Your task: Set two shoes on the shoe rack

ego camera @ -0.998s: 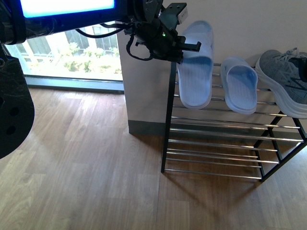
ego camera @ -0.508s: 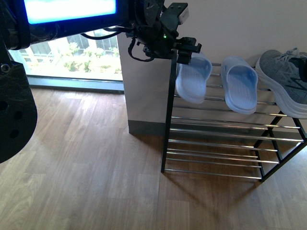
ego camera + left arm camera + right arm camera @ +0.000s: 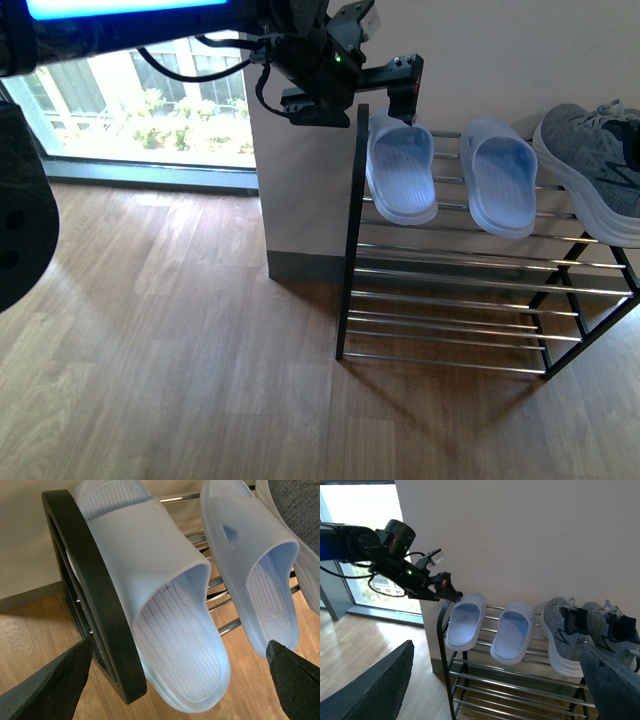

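Shoe rack [image 3: 352, 250]: black frame with chrome bars, seen standing on the wood floor [image 3: 180, 350] against a pale wall [image 3: 520, 530]. Its lower tiers, nearest the front camera, are bare bars. On the top tier four shoes are seen in a row.

Left slide [image 3: 401, 170]: pale blue, resting on the top bars at the left end, just beside the frame's rounded side piece, heel end hanging over the front bar. In the left wrist view this slide [image 3: 165, 610] fills the centre, lying against the black side piece [image 3: 95, 600], ribbed footbed visible.

Second slide [image 3: 500, 175]: same colour, laid parallel, a small gap between the two. Also seen in the left wrist view [image 3: 255, 565] and right wrist view [image 3: 512, 630].

Grey sneaker [image 3: 590, 170]: white sole, to the right of the slides, partly cut by the frame edge. In the right wrist view both grey sneakers [image 3: 565, 635] [image 3: 615, 630] are seen side by side with navy lining.

Left gripper [image 3: 408, 85]: held above the toe end of the left slide, fingers spread wide, nothing between them; in the left wrist view both fingertips [image 3: 50, 685] stand clear on either side of the slides.

Right gripper [image 3: 495, 680]: well back from the rack, fingers wide apart, nothing held.

Window [image 3: 140, 110]: bright, behind the left arm.
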Tool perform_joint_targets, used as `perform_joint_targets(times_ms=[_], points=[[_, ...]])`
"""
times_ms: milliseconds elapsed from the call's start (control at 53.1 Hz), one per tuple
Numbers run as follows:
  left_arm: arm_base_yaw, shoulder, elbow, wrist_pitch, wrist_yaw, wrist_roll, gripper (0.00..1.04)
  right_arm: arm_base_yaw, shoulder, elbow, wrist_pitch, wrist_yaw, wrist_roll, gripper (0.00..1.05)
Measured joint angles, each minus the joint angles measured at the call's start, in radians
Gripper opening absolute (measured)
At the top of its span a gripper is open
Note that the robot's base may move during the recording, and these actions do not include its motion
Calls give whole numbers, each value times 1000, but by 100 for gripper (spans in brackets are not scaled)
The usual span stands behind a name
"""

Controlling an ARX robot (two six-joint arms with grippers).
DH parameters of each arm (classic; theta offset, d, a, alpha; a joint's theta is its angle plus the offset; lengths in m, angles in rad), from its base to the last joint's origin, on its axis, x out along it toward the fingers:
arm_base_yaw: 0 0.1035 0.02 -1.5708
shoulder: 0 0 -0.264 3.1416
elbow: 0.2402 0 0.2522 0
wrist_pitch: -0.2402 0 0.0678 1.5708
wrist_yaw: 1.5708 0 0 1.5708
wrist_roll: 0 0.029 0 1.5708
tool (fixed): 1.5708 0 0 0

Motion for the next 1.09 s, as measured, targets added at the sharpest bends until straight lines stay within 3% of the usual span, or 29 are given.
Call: perform_joint_targets(times_ms=[38, 151, 207, 226, 264, 320, 339, 377, 395, 452, 527, 546, 640, 734, 828, 1092], points=[[4, -17, 0, -18, -8, -5, 103, 0, 0, 0, 0, 0, 0, 95], [19, -74, 0, -67, -44, -33, 85, 0, 0, 0, 0, 0, 0, 96], [32, -115, 0, -109, -71, -39, 93, 0, 0, 0, 0, 0, 0, 95], [39, -147, -3, -132, -125, -43, 101, 0, 0, 0, 0, 0, 0, 96], [48, -241, -114, -89, -224, -54, 94, 0, 0, 0, 0, 0, 0, 95], [61, -372, -252, -26, -292, -67, 96, 0, 0, 0, 0, 0, 0, 95], [63, -401, -274, 12, -329, -54, 95, 0, 0, 0, 0, 1, 0, 95], [68, -545, -493, 272, -513, -3, 86, 0, -1, 0, 0, -4, 0, 95], [71, -576, -544, 325, -546, 8, 85, 0, -1, 0, 0, -3, 0, 95], [87, -792, -905, 697, -692, 66, 72, 0, 0, 0, -1, -1, 0, 95], [109, -955, -1199, 1028, -700, 92, 61, 0, -1, 0, -1, 0, 0, 95], [125, -1041, -1369, 1222, -697, 100, 54, 0, -1, 0, -2, 0, 0, 95], [168, -1195, -1729, 1464, -674, 113, 36, 0, -1, 0, -2, 0, 0, 95], [203, -1265, -2021, 1554, -640, 116, 17, 0, -1, 0, -2, 0, 0, 95], [215, -1316, -2169, 1590, -614, 119, 2, 0, -1, 0, -2, 0, 0, 95], [281, -1590, -2496, 1664, -550, 123, 1, 0, -1, 0, -2, 0, 0, 96]])
